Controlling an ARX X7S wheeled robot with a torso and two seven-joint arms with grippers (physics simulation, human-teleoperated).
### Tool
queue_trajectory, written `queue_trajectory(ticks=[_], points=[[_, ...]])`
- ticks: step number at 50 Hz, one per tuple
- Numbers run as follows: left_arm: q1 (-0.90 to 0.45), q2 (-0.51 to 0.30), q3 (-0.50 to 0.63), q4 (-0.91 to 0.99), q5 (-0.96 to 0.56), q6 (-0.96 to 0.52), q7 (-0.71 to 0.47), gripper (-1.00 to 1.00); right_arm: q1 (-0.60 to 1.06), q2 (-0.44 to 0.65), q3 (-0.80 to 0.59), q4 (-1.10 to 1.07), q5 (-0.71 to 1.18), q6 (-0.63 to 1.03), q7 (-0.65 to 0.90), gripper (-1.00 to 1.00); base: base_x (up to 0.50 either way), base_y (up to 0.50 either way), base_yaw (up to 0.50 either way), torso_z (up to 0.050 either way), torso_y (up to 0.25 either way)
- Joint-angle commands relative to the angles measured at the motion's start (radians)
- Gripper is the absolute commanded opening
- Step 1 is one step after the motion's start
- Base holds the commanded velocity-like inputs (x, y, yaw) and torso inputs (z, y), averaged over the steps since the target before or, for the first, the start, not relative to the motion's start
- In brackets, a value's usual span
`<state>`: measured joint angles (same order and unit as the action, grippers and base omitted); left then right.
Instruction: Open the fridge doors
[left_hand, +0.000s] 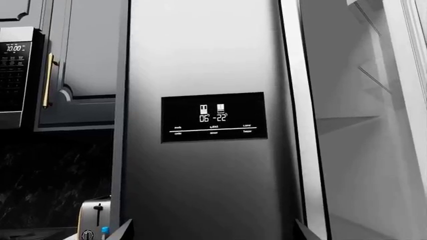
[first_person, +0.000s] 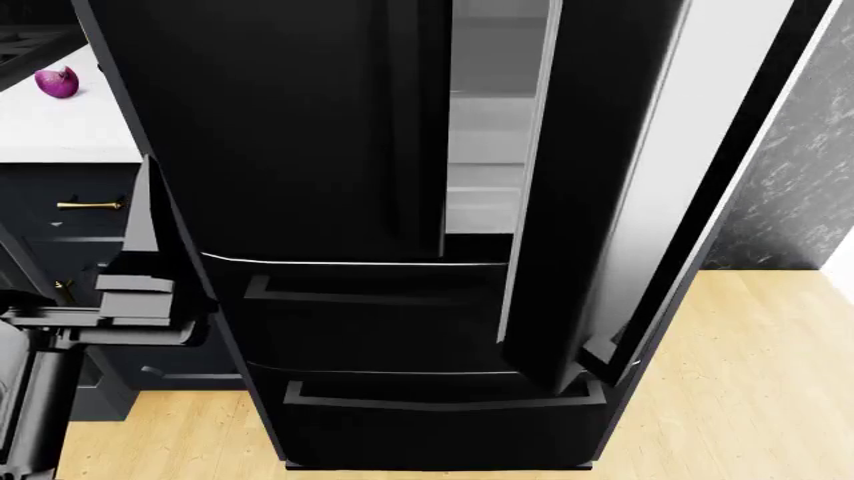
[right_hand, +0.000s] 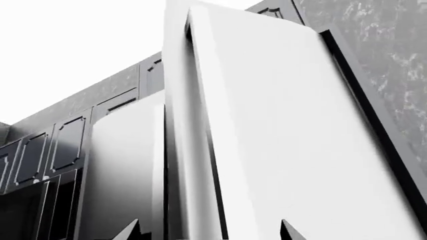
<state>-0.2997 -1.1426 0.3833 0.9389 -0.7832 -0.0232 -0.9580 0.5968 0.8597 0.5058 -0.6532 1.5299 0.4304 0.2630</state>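
Fridge filled nearly all of my head view, a tall glossy black body. Its left door (first_person: 287, 130) stood shut at about eleven o'clock from the frame's centre, while its right door (first_person: 627, 190) hung swung outward toward two o'clock, its pale inner edge running diagonally up to the top corner. Between the two, at twelve o'clock, a bright strip of white interior (first_person: 494, 120) with shelf lines was exposed. Below the doors, at six o'clock, sat two wide drawer fronts (first_person: 400, 310) with horizontal handles, both closed.

My left arm (first_person: 80, 330) came in at eight o'clock in the head view, beside the fridge's lower left corner. From my left wrist camera the shut door carried a dark display panel (left_hand: 213, 116) with lit digits near centre. Only the two tips of my left pincer (left_hand: 213, 235) poked up at six o'clock, set well apart and holding nothing.

My right wrist camera looked up along the bright outer face of the open door (right_hand: 267, 130); my right pincer (right_hand: 210, 232) showed just two dark tips at six o'clock, spread wide, empty.

Smaller things: navy cabinets with a brass pull (first_person: 91, 205) at nine o'clock, a microwave (left_hand: 17, 75), a toaster (left_hand: 93, 220), and a purple onion (first_person: 56, 83) on the white counter at ten o'clock.
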Motion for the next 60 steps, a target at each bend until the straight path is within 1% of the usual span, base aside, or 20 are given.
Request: queue_trajectory(ticks=[1, 4, 14, 20, 26, 36, 41, 44, 52, 60], points=[[0.002, -0.001, 0.000, 0.000, -0.001, 0.003, 0.001, 1.00, 0.016, 0.040, 0.079, -0.091, 0.098, -0.018, 0.025, 1.00, 0.00, 0.00, 0.00, 0.000, 0.000], [0.002, 0.000, 0.001, -0.001, -0.002, 0.004, 0.003, 1.00, 0.037, 0.048, 0.046, -0.122, 0.124, -0.016, 0.035, 1.00, 0.00, 0.00, 0.00, 0.000, 0.000], [0.000, 0.005, 0.003, -0.005, -0.001, 0.002, 0.005, 1.00, 0.196, 0.064, -0.148, -0.164, 0.237, -0.022, 0.100, 1.00, 0.00, 0.00, 0.00, 0.000, 0.000], [0.009, 0.001, 0.001, -0.001, 0.001, 0.009, 0.003, 1.00, 0.319, 0.051, -0.310, -0.190, 0.242, 0.019, 0.141, 1.00, 0.00, 0.00, 0.00, 0.000, 0.000], [0.000, 0.007, 0.004, -0.007, -0.001, 0.004, 0.007, 1.00, 0.399, 0.021, -0.416, -0.215, 0.243, 0.056, 0.169, 1.00, 0.00, 0.00, 0.00, 0.000, 0.000], [-0.001, 0.008, 0.003, -0.008, -0.002, 0.005, 0.007, 1.00, 0.472, -0.048, -0.584, -0.233, 0.195, 0.148, 0.236, 1.00, 0.00, 0.00, 0.00, 0.000, 0.000], [-0.001, 0.007, 0.002, -0.009, -0.002, 0.006, 0.009, 1.00, 0.500, -0.081, -0.643, -0.229, 0.172, 0.183, 0.261, 1.00, 0.00, 0.00, 0.00, 0.000, 0.000], [-0.001, 0.006, 0.001, -0.009, -0.003, 0.007, 0.008, 1.00, 0.508, -0.099, -0.682, -0.211, 0.160, 0.206, 0.293, 1.00, 0.00, 0.00, 0.00, 0.000, 0.000], [0.008, 0.002, -0.002, -0.009, -0.002, 0.014, 0.006, 1.00, 0.510, -0.148, -0.797, -0.085, 0.123, 0.265, 0.440, 1.00, 0.00, 0.00, 0.00, 0.000, 0.000], [0.008, 0.005, 0.000, -0.009, 0.000, 0.014, 0.008, 1.00, 0.520, -0.197, -0.851, -0.051, 0.112, 0.283, 0.483, 1.00, 0.00, 0.00, 0.00, 0.000, 0.000]])
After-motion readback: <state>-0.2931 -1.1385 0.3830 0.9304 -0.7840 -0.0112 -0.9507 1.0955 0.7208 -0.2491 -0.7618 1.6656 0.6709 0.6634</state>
